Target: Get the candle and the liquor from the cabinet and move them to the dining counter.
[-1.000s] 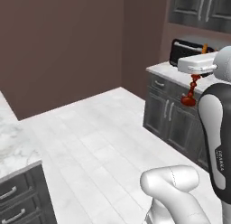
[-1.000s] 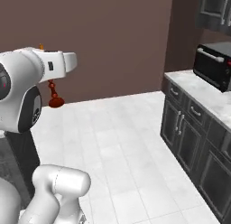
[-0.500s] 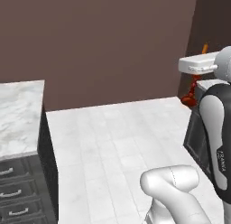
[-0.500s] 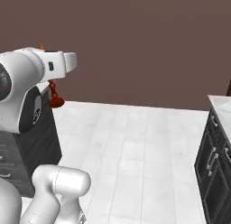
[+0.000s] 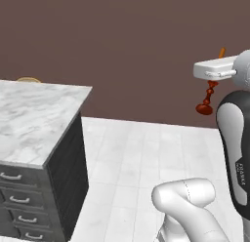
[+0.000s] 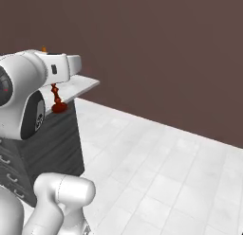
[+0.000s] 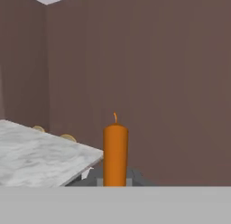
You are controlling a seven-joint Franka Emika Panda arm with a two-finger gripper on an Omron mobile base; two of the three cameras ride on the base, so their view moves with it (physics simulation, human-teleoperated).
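My gripper (image 5: pixel 213 83) is shut on the candle (image 5: pixel 209 100), an orange taper on a dark red turned holder, carried upright in the air at chest height. In the right base view the candle (image 6: pixel 57 101) hangs below the white hand, gripper (image 6: pixel 53 83) closed around its stem. The hand view looks along the orange stick (image 7: pixel 115 153), pinched at gripper (image 7: pixel 115 182). The dining counter (image 5: pixel 34 114), white veined marble on a dark base, lies to the left, seen also as dining counter (image 6: pixel 79 84) and dining counter (image 7: pixel 36 157). The liquor and the cabinet are out of view.
Dark drawers (image 5: pixel 19 199) front the island's near side. Tan stool tops (image 7: pixel 67 137) peek over its far edge, one also as stool (image 5: pixel 28 80). A brown wall (image 5: pixel 127 46) closes the back. White tiled floor (image 6: pixel 161 172) spreads open ahead and right.
The whole picture has swung: the base turned, so the kitchen cabinets and appliances slid out and the marble island came in. The candle stays gripped the same way.
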